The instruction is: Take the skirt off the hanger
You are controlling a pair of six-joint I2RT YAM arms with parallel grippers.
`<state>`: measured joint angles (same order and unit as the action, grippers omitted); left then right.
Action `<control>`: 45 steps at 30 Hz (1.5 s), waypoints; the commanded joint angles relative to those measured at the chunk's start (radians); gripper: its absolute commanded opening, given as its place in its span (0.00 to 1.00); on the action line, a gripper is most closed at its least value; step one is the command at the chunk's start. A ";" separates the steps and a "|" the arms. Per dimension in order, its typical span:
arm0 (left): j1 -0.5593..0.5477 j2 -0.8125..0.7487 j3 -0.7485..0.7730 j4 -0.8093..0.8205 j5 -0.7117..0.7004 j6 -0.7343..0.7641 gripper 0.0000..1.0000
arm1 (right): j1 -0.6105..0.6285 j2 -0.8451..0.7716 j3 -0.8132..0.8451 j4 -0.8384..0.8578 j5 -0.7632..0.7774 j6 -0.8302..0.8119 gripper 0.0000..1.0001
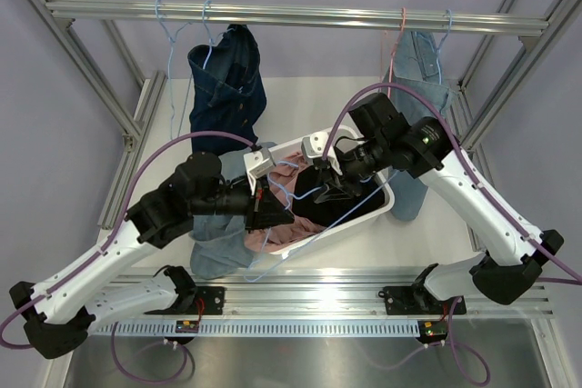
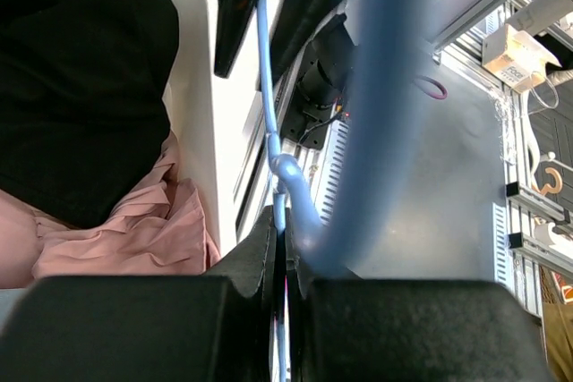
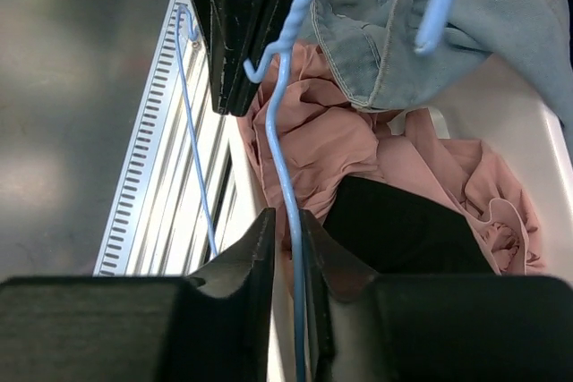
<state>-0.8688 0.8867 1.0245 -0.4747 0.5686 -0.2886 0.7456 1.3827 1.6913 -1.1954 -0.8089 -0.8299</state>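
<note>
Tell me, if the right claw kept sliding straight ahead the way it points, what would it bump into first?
Most likely the left gripper, which sits straight ahead of the right gripper; both pinch the same blue wire hanger. Depth is hard to judge, but only the wire shows between them.

Layout over the table. A white rectangular plastic bin (image 1: 386,199) sits mid-table, skewed to the edges. In it, a pink fabric skirt (image 1: 277,235) lies toward the near edge, with a black cloth garment (image 1: 350,208) to its right. A blue wire hanger (image 1: 305,195) lies above both, between the left gripper (image 1: 273,211) and the right gripper (image 1: 329,174), each closed on its wire. Along the far edge runs a silver aluminium rail (image 1: 300,15). A dark denim garment (image 1: 227,88) hangs from it near the far left corner, and a pale denim garment (image 1: 420,65) near the far right corner.
</note>
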 commanded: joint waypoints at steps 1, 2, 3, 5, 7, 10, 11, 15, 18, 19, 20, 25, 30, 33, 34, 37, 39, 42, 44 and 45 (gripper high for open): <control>-0.004 -0.017 0.008 0.067 -0.021 -0.007 0.00 | 0.009 -0.008 0.022 0.002 0.005 0.003 0.22; -0.004 -0.029 -0.004 0.070 -0.026 -0.007 0.00 | 0.009 -0.013 0.030 -0.004 0.002 -0.001 0.18; -0.006 -0.037 -0.013 0.073 -0.029 -0.009 0.00 | 0.009 -0.016 0.031 -0.006 0.004 -0.006 0.05; -0.004 -0.067 -0.033 0.096 -0.039 -0.015 0.01 | 0.006 -0.027 0.030 -0.006 0.008 -0.005 0.00; -0.006 -0.094 -0.070 0.116 -0.049 -0.029 0.09 | -0.003 -0.036 0.025 -0.006 0.001 -0.006 0.00; -0.004 -0.156 -0.128 0.166 -0.067 -0.056 0.47 | -0.035 -0.050 0.015 -0.004 -0.055 0.003 0.00; -0.006 -0.175 -0.144 0.198 -0.072 -0.063 0.61 | -0.046 -0.060 0.008 0.000 -0.064 0.009 0.00; -0.004 -0.255 -0.227 0.294 -0.084 -0.098 0.74 | -0.094 -0.091 -0.015 0.022 -0.124 0.041 0.00; -0.006 -0.301 -0.285 0.376 -0.092 -0.132 0.76 | -0.126 -0.116 -0.047 0.049 -0.170 0.069 0.00; -0.004 -0.313 -0.308 0.413 -0.092 -0.147 0.77 | -0.140 -0.125 -0.065 0.066 -0.188 0.078 0.00; -0.004 -0.315 -0.316 0.427 -0.095 -0.153 0.76 | -0.147 -0.129 -0.073 0.075 -0.196 0.093 0.00; -0.004 -0.304 -0.325 0.470 -0.104 -0.162 0.71 | -0.184 -0.146 -0.111 0.131 -0.274 0.144 0.00; -0.004 -0.270 -0.304 0.519 -0.093 -0.150 0.49 | -0.209 -0.151 -0.131 0.166 -0.314 0.184 0.00; -0.006 -0.253 -0.290 0.516 -0.081 -0.143 0.24 | -0.216 -0.154 -0.143 0.183 -0.326 0.201 0.00; -0.004 -0.250 -0.285 0.499 -0.084 -0.139 0.11 | -0.219 -0.155 -0.150 0.186 -0.332 0.206 0.00; -0.004 -0.249 -0.274 0.478 -0.092 -0.132 0.00 | -0.223 -0.159 -0.154 0.194 -0.340 0.213 0.00; -0.006 -0.253 -0.270 0.455 -0.095 -0.126 0.00 | -0.226 -0.162 -0.156 0.198 -0.339 0.219 0.06; -0.004 -0.278 -0.238 0.386 -0.121 -0.089 0.00 | -0.232 -0.178 -0.163 0.210 -0.306 0.241 0.42; -0.006 -0.310 -0.201 0.306 -0.156 -0.061 0.00 | -0.247 -0.198 -0.153 0.207 -0.280 0.256 0.59; -0.004 -0.322 -0.189 0.282 -0.168 -0.037 0.00 | -0.256 -0.209 -0.147 0.209 -0.259 0.261 0.65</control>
<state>-0.8715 0.6140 0.7483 -0.1425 0.4572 -0.3985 0.5144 1.2274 1.5257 -1.0237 -1.0874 -0.5980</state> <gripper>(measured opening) 0.024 0.599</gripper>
